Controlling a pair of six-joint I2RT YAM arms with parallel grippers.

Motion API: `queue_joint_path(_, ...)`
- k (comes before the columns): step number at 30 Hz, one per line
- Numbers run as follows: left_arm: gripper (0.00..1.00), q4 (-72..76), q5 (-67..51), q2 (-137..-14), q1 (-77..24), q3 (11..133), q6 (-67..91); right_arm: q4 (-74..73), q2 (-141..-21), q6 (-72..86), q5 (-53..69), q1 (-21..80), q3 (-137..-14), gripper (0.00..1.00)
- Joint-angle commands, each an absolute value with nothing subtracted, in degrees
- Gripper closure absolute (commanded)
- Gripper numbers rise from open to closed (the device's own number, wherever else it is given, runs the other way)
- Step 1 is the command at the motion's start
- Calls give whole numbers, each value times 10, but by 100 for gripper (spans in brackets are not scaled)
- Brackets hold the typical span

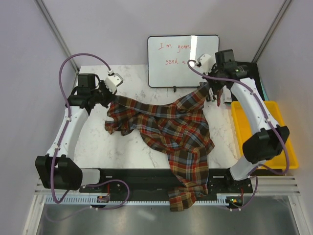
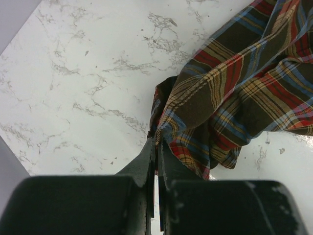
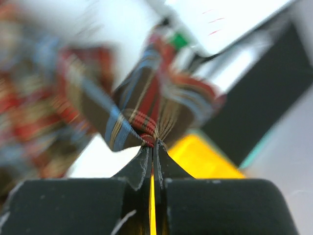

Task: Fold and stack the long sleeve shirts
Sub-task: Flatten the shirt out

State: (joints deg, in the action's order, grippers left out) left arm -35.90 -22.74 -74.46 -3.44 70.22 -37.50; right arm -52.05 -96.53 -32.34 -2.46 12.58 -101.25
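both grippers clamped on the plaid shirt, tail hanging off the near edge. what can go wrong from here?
1. The right gripper pinches only a small bunched corner of the shirt; it may slip under tension.
2. The shirt's lower end hangs over the near edge of the table, so it could snag on the black rail or drag when lifted.
3. The right gripper sits near the whiteboard; pulling back might knock it.

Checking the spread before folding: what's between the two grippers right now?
The plaid shirt runs from left gripper to right gripper, its middle sagging onto the table, seen in the top view.
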Motion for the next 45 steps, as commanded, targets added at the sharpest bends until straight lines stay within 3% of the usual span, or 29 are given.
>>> queue_joint_path(1,98,-349,-229,-735,-31,716,-345,-733,-821,-357,203,174,-932,100)
queue_joint_path(2,98,-348,-229,-733,-31,714,-345,-740,-803,-354,224,188,-886,100)
queue_joint_path(3,98,-348,-229,-735,-31,711,-345,-740,-778,-351,236,220,-866,94)
queue_joint_path(5,98,-349,-227,-738,-29,710,-343,-747,-773,-350,259,260,-831,31)
queue_joint_path(6,98,-348,-227,-741,-28,710,-342,-758,-780,-352,262,298,-825,5)
queue_joint_path(8,98,-350,-228,-742,-26,712,-343,-776,-790,-376,279,311,-828,2)
queue_joint_path(12,98,-349,-230,-748,-22,715,-338,-732,-820,-359,292,242,-850,6)
queue_joint_path(15,98,-350,-240,-754,-17,715,-329,-658,-889,-297,267,160,-859,22)
queue_joint_path(21,98,-351,-250,-764,-11,719,-311,-567,-1031,-157,270,85,-915,32)
queue_joint_path(29,98,-351,-252,-766,-4,713,-306,-490,-1156,-62,219,66,-983,26)
queue_joint_path(37,98,-347,-265,-772,-1,709,-294,-457,-1194,-40,265,64,-931,16)
queue_joint_path(42,98,-345,-266,-767,-1,705,-289,-457,-1160,-49,384,63,-890,40)
queue_joint_path(43,98,-345,-269,-760,-1,701,-287,-459,-1143,-49,410,63,-887,51)
queue_joint_path(44,98,-345,-271,-755,-1,699,-286,-458,-1131,-47,427,63,-884,80)
queue_joint_path(45,98,-345,-271,-748,-1,697,-280,-457,-1116,-54,454,62,-882,96)
